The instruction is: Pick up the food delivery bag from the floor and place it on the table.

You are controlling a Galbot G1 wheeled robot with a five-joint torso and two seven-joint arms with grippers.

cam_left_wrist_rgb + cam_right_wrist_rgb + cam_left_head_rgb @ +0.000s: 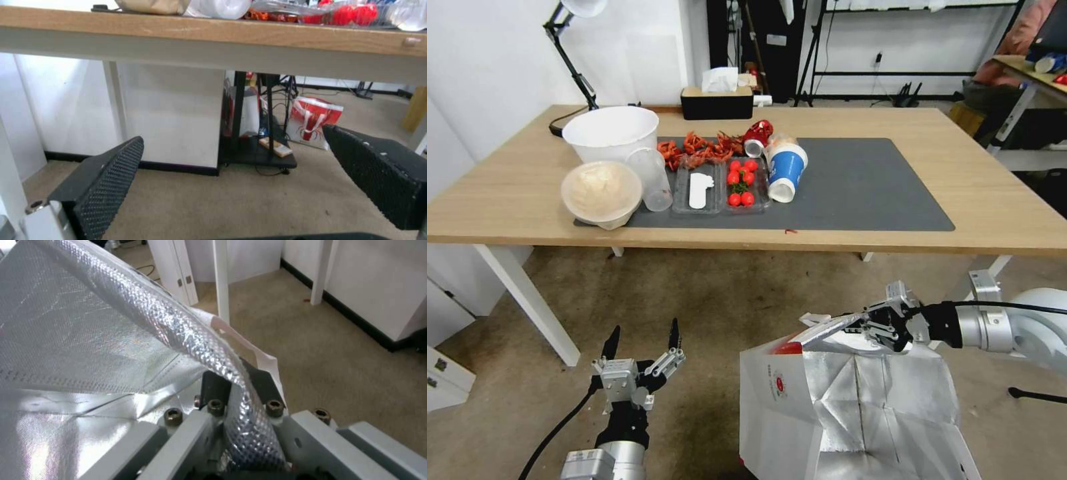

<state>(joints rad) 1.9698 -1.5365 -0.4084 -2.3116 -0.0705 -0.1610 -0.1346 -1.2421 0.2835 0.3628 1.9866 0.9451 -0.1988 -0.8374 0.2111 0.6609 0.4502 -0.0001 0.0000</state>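
The right pincer (854, 328) is clamped on the foil-lined top edge of the food delivery bag (840, 413) — the bag sits low before the counter (974, 180), over the floor (707, 293). The left pincer (642, 341) hangs beside it, fingers spread wide — holding nothing.

The table (894, 250) carries a dark grey mat (867, 187) crowded at its left end: a white bucket (612, 132), a lidded bowl (602, 192), clear trays (one holding tomatoes (742, 180)), and a tipped blue cup (785, 171). A tissue box (717, 102) sits behind. Below, the floor (714, 300) is stained brownish-grey.
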